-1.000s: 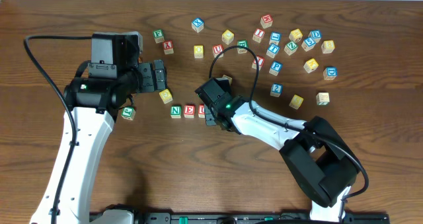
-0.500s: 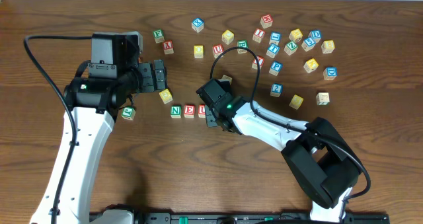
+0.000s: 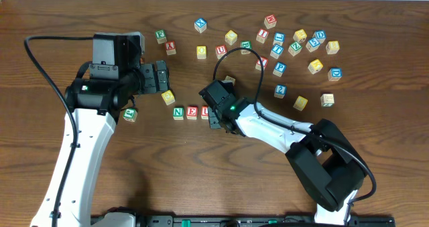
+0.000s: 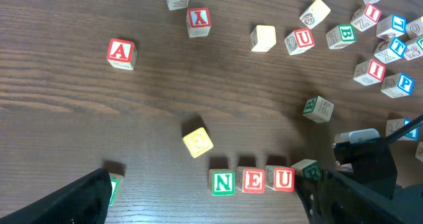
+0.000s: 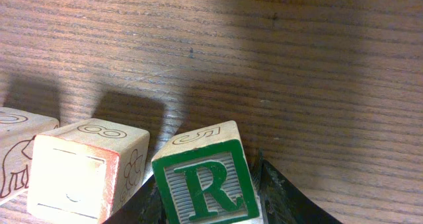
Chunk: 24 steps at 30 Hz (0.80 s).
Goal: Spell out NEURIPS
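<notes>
A row of cubes stands mid-table: green N point(image 3: 177, 112), red E point(image 3: 192, 112) and red U point(image 3: 204, 111), also in the left wrist view as N point(image 4: 223, 182), E point(image 4: 253, 180), U point(image 4: 283, 178). My right gripper point(image 3: 213, 114) is shut on the green R cube point(image 5: 208, 184), held slightly tilted just right of the U cube point(image 5: 86, 171). My left gripper point(image 3: 154, 77) hovers open and empty behind the row, its fingers point(image 4: 86, 197) wide apart. A red I point(image 3: 261, 63) and the blue P point(image 3: 279, 68) lie at the back right. I cannot pick out the S.
A yellow cube point(image 3: 167, 97) lies just behind the N. A green cube point(image 3: 129, 114) sits by the left arm. Red A point(image 3: 170, 47) is at the back. Several loose cubes point(image 3: 298, 39) crowd the back right. A green K cube point(image 4: 318, 108) lies behind the right gripper.
</notes>
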Each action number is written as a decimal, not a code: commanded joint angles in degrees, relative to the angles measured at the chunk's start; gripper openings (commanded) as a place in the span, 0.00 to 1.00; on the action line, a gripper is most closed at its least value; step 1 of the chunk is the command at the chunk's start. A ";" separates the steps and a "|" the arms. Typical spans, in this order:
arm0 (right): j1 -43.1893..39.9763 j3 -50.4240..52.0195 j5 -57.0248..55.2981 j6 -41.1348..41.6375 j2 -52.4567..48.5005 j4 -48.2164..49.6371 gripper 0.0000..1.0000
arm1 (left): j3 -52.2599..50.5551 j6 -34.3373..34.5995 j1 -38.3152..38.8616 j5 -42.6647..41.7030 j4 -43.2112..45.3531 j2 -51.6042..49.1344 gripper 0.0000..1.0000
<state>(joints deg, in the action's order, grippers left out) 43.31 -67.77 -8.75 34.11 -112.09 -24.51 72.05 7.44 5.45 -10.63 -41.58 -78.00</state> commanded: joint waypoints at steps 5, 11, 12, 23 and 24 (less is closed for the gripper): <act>-0.02 0.68 0.33 0.55 1.42 -0.24 0.37 | 1.31 -0.33 -0.09 -0.33 0.00 0.52 0.98; -0.02 0.68 0.31 -1.03 1.42 -0.17 0.37 | 1.31 -0.33 -0.09 -0.33 0.02 0.52 0.98; -0.02 0.68 0.31 -1.25 1.42 -0.15 0.36 | 1.31 -0.33 -0.09 -0.33 0.02 0.52 0.98; -0.04 0.68 0.31 -7.26 1.42 0.00 0.36 | 1.31 -0.33 -0.09 -0.33 0.02 0.52 0.98; -0.04 0.68 0.31 -7.52 1.42 0.02 0.36 | 1.31 -0.33 -0.09 -0.33 0.02 0.52 0.98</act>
<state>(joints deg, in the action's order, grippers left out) 43.31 -67.75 -8.58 29.15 -112.09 -24.47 72.05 7.44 5.45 -10.63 -41.58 -78.00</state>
